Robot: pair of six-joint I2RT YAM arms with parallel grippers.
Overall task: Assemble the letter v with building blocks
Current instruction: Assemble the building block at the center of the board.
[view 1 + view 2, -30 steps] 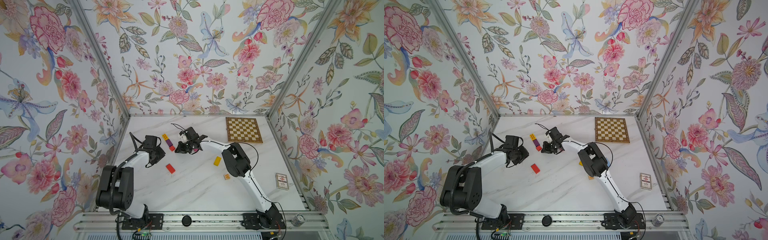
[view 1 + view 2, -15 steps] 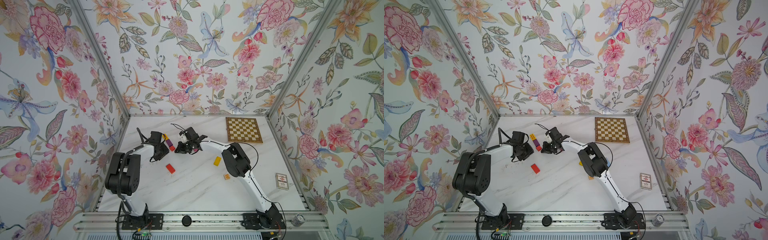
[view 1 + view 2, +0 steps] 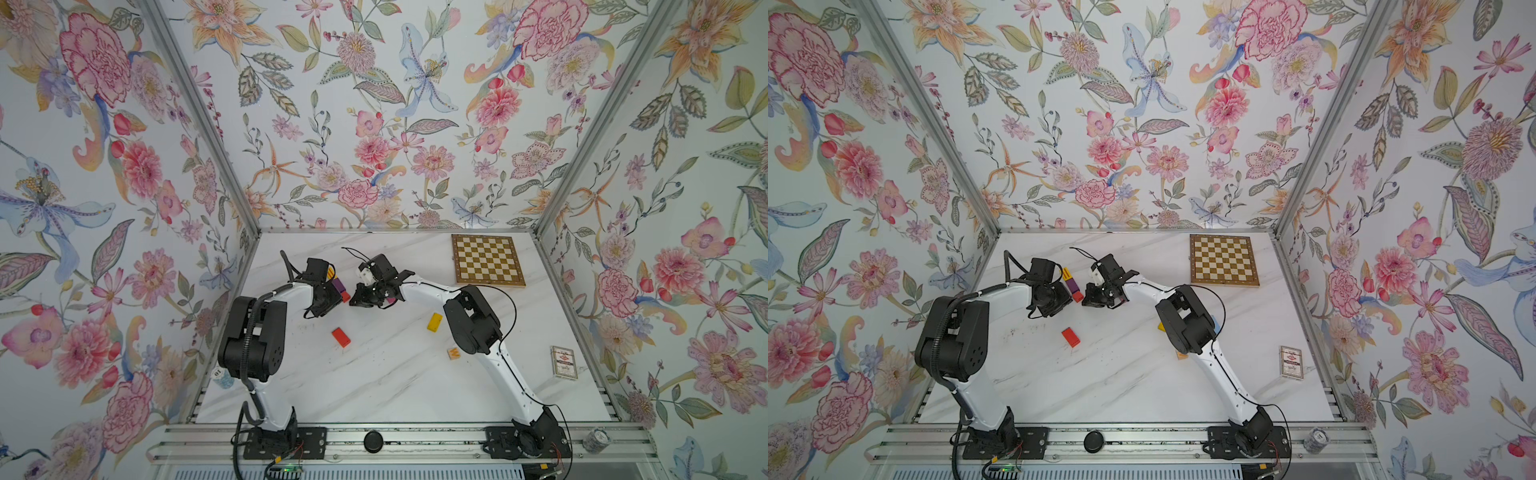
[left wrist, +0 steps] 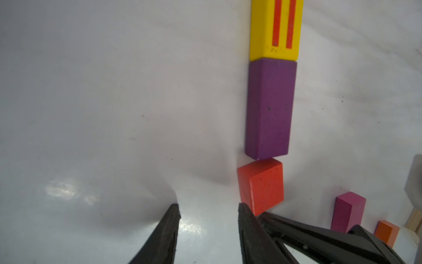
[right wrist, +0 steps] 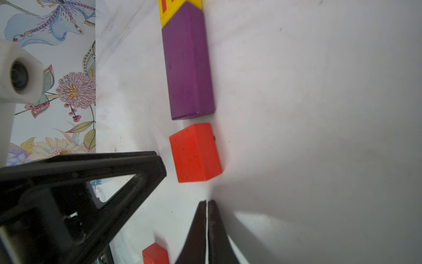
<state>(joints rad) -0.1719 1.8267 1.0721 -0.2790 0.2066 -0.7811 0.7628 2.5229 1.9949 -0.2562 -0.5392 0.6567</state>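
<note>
Marble counter: one stroke of the letter v is down, yellow block touching purple block, red block askew just beyond. Left fingers spread, empty; right fingers pressed together. Second stroke, partly hidden, seems barely begun.

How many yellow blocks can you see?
2. A striped yellow block ends the row, touching the purple block; a plain yellow block lies alone beside the right arm. The arms may hide more.

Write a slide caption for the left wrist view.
Open left gripper beside red wooden block ending a row with purple rectangular block and yellow red-striped block.
</note>
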